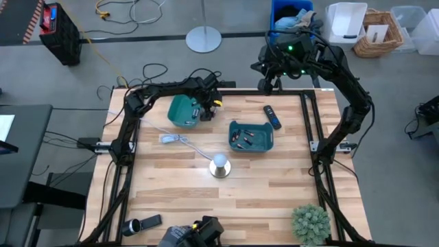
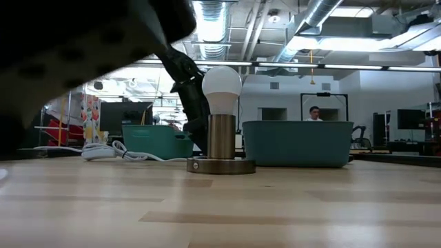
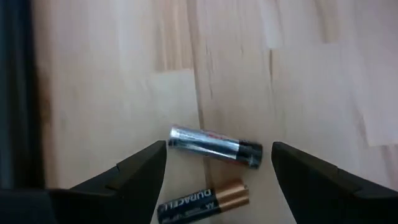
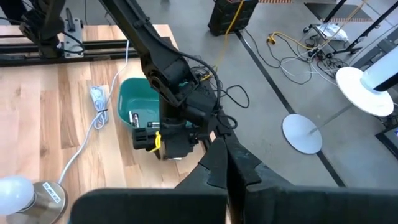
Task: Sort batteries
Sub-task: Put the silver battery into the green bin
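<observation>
Two batteries lie on the bare wood in the left wrist view: a silvery one with a dark end (image 3: 214,144) and a black-and-copper one (image 3: 205,200). My left gripper (image 3: 219,147) hangs open above them, a finger on either side of the silvery one, touching neither. In the high view that gripper (image 1: 208,108) stands beside the left teal bin (image 1: 182,112) and largely hides both batteries. The right teal bin (image 1: 251,136) holds several batteries (image 1: 247,140). My right gripper (image 4: 227,155) is shut, raised beyond the table's far edge (image 1: 273,71).
A black remote-like bar (image 1: 272,116) lies beside the right bin. A bulb lamp (image 1: 219,165) stands mid-table and a white cable (image 1: 175,139) lies to the left of it. A plant (image 1: 312,223) and a flashlight-like cylinder (image 1: 140,224) sit at the near edge.
</observation>
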`<state>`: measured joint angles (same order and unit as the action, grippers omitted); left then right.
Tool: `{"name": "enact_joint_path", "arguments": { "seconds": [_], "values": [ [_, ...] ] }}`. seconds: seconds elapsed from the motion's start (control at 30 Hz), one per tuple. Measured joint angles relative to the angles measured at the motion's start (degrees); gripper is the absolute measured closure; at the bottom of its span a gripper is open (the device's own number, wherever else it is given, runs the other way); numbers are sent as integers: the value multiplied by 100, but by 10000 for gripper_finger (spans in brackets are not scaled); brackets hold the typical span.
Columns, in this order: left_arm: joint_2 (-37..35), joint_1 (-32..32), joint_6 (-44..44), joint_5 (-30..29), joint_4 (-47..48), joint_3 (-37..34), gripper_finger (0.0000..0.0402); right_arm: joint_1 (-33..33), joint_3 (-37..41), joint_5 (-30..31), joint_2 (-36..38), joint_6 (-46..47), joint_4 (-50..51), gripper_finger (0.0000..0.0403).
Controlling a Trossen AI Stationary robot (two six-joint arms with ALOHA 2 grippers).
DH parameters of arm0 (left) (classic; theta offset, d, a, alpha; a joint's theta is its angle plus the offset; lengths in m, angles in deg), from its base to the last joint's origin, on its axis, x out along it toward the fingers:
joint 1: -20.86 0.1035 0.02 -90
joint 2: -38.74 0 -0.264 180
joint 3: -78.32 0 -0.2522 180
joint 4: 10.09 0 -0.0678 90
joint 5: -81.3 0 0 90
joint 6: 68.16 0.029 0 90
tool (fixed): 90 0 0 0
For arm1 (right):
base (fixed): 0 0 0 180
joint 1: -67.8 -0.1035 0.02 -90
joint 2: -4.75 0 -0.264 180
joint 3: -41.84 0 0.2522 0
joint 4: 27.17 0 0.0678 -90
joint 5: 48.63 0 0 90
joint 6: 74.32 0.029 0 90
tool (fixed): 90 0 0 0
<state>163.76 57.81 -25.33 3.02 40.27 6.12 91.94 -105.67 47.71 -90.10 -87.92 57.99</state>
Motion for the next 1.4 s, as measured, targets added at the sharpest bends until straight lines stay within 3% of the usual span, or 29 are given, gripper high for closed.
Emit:
{"name": "enact_joint_path", "arguments": {
  "seconds": [0.23, 0.57, 1.1, 1.4],
  "values": [
    [71, 4, -131, 20, -338, -2, 114, 0, 0, -1, 0, 6, 44, 394],
    [71, 32, -82, -86, -114, -7, 115, 0, 0, -1, 0, 18, 61, 394],
    [71, 16, 433, -162, -76, -13, 115, -2, 0, -2, 0, 84, 98, 394],
    [70, 12, 611, -152, -65, -17, 146, -2, 0, -2, 0, 124, 155, 394]
  ]
}}
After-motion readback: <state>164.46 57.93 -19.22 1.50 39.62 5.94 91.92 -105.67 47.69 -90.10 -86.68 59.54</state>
